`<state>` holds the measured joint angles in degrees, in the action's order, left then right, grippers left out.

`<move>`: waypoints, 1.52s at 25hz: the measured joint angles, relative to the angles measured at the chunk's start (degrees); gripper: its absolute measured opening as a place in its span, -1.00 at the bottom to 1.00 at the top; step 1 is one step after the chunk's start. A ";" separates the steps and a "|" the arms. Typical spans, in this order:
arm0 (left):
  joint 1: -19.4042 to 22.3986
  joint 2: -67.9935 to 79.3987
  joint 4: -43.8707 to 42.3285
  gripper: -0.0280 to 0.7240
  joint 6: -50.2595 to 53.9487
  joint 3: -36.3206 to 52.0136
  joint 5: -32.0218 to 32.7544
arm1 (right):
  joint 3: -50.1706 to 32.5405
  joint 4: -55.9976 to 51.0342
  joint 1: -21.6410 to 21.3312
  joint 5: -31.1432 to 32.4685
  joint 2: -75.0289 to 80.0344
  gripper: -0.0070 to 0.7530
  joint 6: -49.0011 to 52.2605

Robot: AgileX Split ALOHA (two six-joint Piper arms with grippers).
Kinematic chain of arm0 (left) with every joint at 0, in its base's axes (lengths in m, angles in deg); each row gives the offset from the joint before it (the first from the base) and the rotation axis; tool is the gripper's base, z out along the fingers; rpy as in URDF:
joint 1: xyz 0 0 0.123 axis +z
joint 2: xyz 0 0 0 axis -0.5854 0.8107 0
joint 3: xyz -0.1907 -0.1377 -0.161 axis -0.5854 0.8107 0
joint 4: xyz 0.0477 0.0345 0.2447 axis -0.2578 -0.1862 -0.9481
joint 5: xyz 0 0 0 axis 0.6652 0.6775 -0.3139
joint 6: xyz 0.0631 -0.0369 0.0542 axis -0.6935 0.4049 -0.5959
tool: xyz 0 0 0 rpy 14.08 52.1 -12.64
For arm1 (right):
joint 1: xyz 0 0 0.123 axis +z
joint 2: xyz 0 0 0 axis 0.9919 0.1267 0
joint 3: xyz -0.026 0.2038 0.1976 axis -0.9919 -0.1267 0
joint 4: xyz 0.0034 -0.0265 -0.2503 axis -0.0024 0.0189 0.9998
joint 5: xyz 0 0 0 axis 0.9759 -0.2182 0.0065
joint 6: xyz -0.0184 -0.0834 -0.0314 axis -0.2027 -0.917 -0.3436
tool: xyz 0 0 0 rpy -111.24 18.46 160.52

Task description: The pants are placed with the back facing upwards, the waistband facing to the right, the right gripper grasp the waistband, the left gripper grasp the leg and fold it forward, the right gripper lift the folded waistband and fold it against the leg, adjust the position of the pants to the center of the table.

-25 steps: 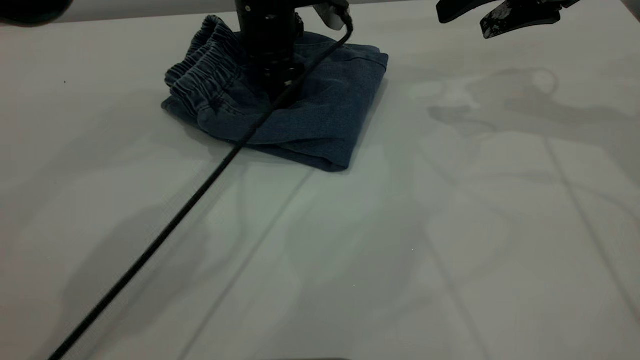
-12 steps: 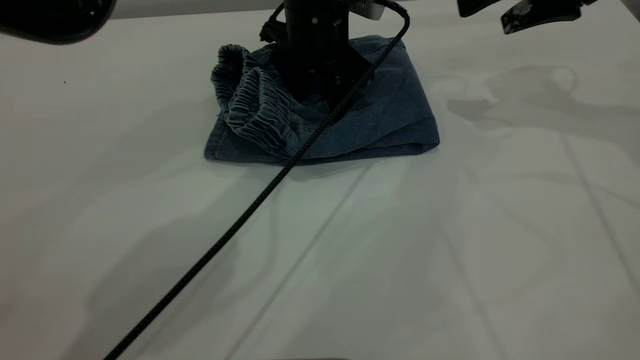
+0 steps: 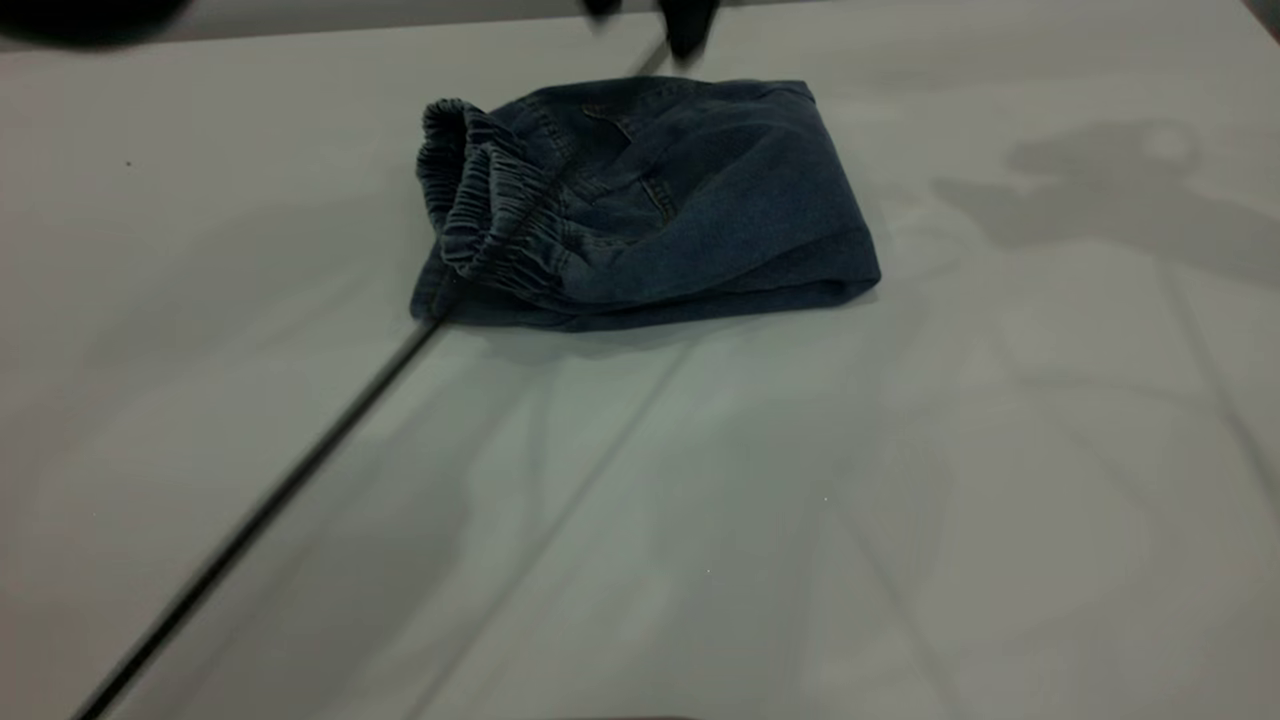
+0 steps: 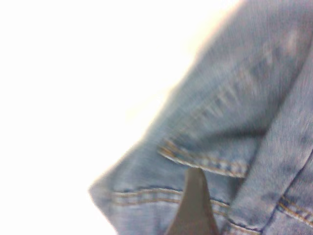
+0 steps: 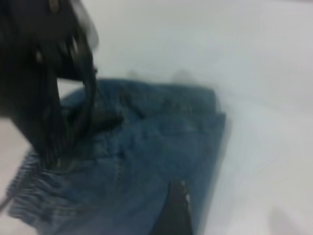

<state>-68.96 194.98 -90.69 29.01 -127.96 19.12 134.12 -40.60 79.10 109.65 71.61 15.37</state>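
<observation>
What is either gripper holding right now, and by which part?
Nothing, as far as shows. The pants lie folded on the table with no gripper on them; the left gripper hangs above their far edge, the right gripper is clear too.

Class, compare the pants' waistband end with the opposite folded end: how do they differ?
The waistband is gathered into tight ruffles; the folded end is smooth. The waistband's layers stand up and gape; the folded end lies low and closed. Both are dark blue denim, resting on the table. The left gripper hangs above the pants' far edge.
</observation>
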 joint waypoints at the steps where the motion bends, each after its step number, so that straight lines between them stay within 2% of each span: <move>1: 0.00 -1.36 -0.62 0.53 0.02 -0.74 0.00 | 0.00 1.49 0.00 0.42 -2.31 0.56 1.45; 9: 0.00 -12.99 -2.12 0.53 1.70 -0.96 0.00 | 0.00 11.16 0.00 9.35 -20.16 0.56 15.37; 14: 0.00 -24.14 -2.43 0.53 1.90 4.19 0.00 | 0.00 16.78 0.00 15.66 -31.49 0.56 22.68; 17: 0.00 -32.38 -2.50 0.53 2.29 10.98 0.00 | 0.00 21.74 0.00 20.65 -37.52 0.56 26.94; 24: 0.00 -54.59 -2.57 0.53 2.48 33.93 0.00 | 0.00 29.27 0.00 30.63 -47.11 0.56 36.78; 30: 0.00 -74.46 -2.40 0.53 2.52 53.91 0.00 | -1.43 29.59 0.00 31.41 -53.99 0.56 41.27; 38: 0.00 -101.06 0.57 0.53 3.35 75.18 0.00 | -10.63 29.53 0.00 31.70 -68.35 0.56 42.21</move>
<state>-68.96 93.91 -90.12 32.37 -52.78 19.12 123.48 -11.07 79.10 141.34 3.25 57.59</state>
